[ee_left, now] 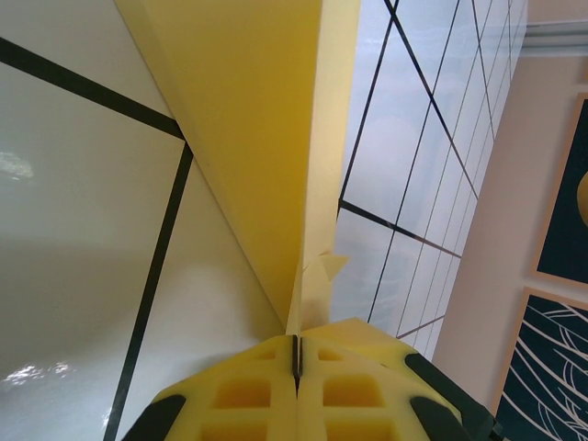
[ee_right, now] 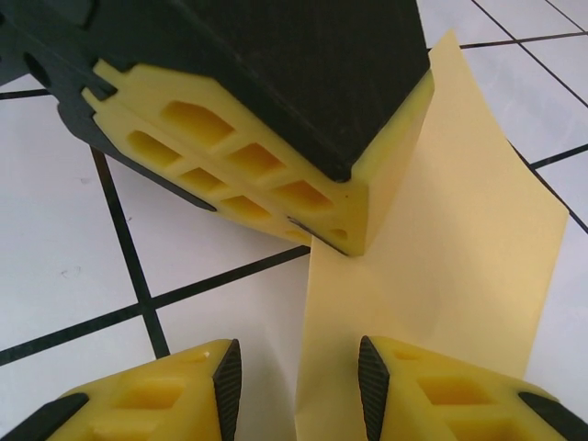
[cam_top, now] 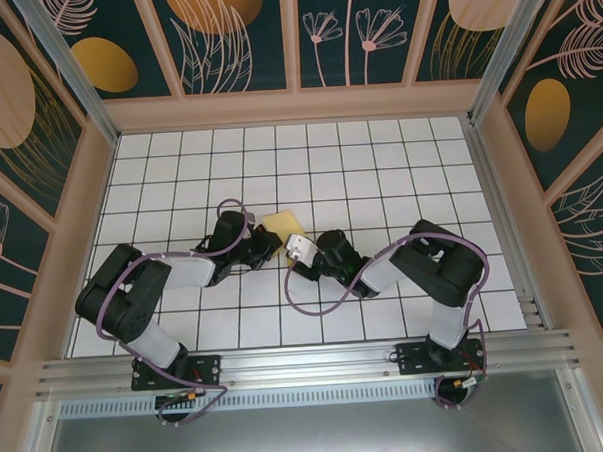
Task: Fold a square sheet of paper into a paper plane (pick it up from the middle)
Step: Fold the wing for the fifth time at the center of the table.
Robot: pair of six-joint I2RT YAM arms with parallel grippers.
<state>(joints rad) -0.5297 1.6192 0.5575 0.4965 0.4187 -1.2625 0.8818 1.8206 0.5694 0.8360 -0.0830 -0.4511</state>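
Observation:
The square sheet of paper (cam_top: 284, 224) is pale yellow and folded, lying near the middle of the tiled table. My left gripper (cam_top: 269, 242) is shut on one end of it. In the left wrist view the jaws (ee_left: 296, 347) meet on the crease and the folded paper (ee_left: 257, 138) runs up and away from them. My right gripper (cam_top: 300, 248) stands just right of the left one. Its jaws (ee_right: 299, 390) are open, and the paper's (ee_right: 450, 239) left edge runs between the pads without touching them. The left gripper's fingers (ee_right: 248, 156) pinch the sheet's corner just ahead.
White grid-tiled table (cam_top: 379, 173) with wooden walls (cam_top: 296, 106) at the back and sides. The metal rail (cam_top: 307, 361) with both arm bases runs along the near edge. Both arms reach inward, their grippers almost touching at the centre.

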